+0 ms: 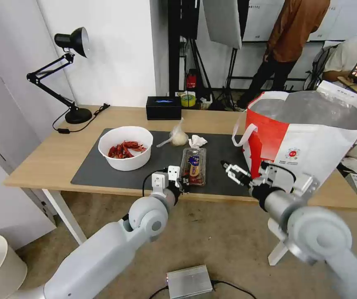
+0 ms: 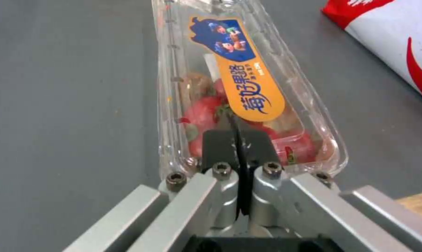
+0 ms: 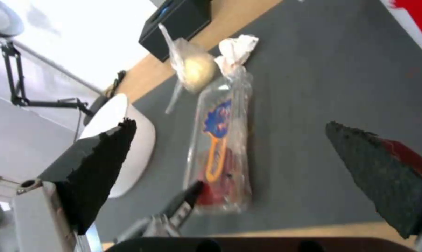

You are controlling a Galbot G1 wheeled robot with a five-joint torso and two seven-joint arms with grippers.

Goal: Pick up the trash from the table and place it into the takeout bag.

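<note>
The left gripper (image 2: 239, 140) is seen in the left wrist view with its jaws clenched together at the near end of the clear plastic clamshell box with red scraps (image 1: 193, 165), whose orange and blue label is read there. In the right wrist view the right gripper (image 3: 230, 168) is shown with jaws released wide above the dark grey mat (image 1: 161, 155). On the light-wood worktop (image 1: 41, 160), 4 trash items are counted from the head view: 1 clamshell, 1 white round bowl of red shells (image 1: 125, 148), 1 knotted clear bag (image 1: 177, 137) and 1 crumpled white tissue (image 1: 197, 141), beside 1 white and red takeout bag (image 1: 307, 137).
</note>
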